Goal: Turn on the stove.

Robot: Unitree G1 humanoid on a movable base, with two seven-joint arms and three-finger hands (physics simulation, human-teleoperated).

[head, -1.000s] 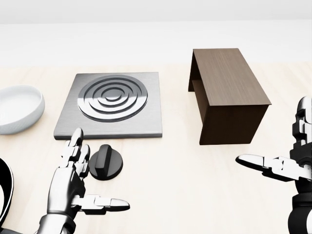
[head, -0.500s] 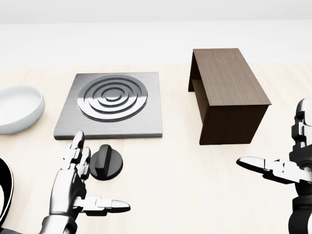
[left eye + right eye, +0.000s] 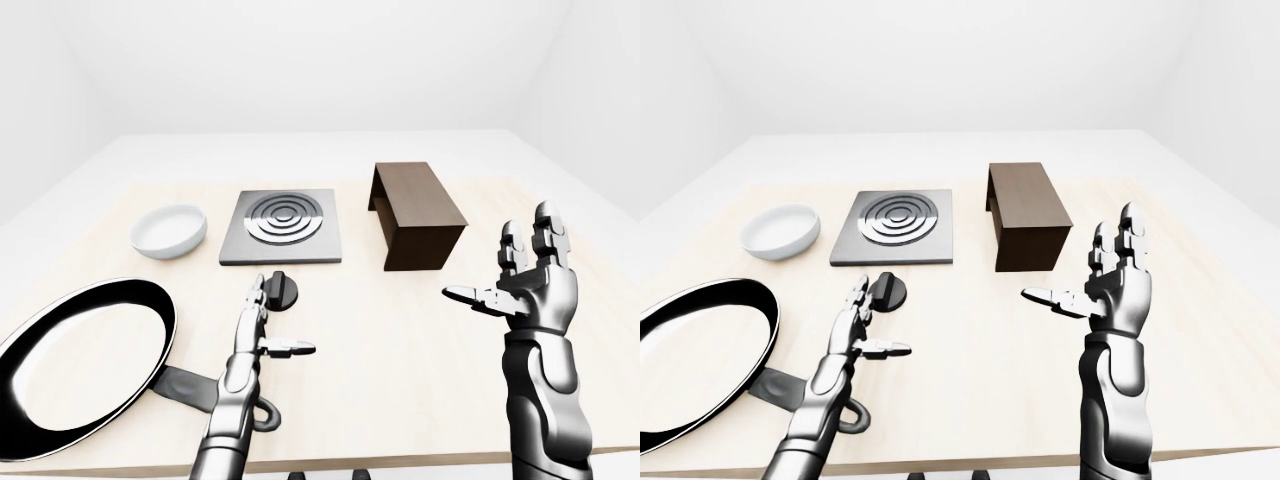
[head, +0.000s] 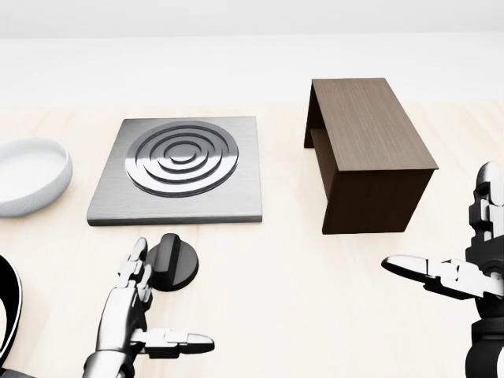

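Note:
The stove (image 4: 178, 172) is a flat grey plate with concentric burner rings, in the upper left of the head view. Its black round knob (image 4: 172, 264) lies on the wooden table (image 4: 268, 299) just below the plate. My left hand (image 4: 146, 315) is open, fingers pointing up, thumb out to the right, just below and left of the knob, not touching it. My right hand (image 4: 457, 256) is open at the right edge, palm facing left, well away from the knob.
A dark brown wooden box (image 4: 364, 153) stands right of the stove. A white bowl (image 4: 27, 175) sits left of the stove. A black frying pan (image 3: 75, 365) with a handle lies at the lower left, close beside my left arm.
My left hand has dropped lower in the head view, away from the stove plate, its fingertips now level with the knob. The right hand has barely moved.

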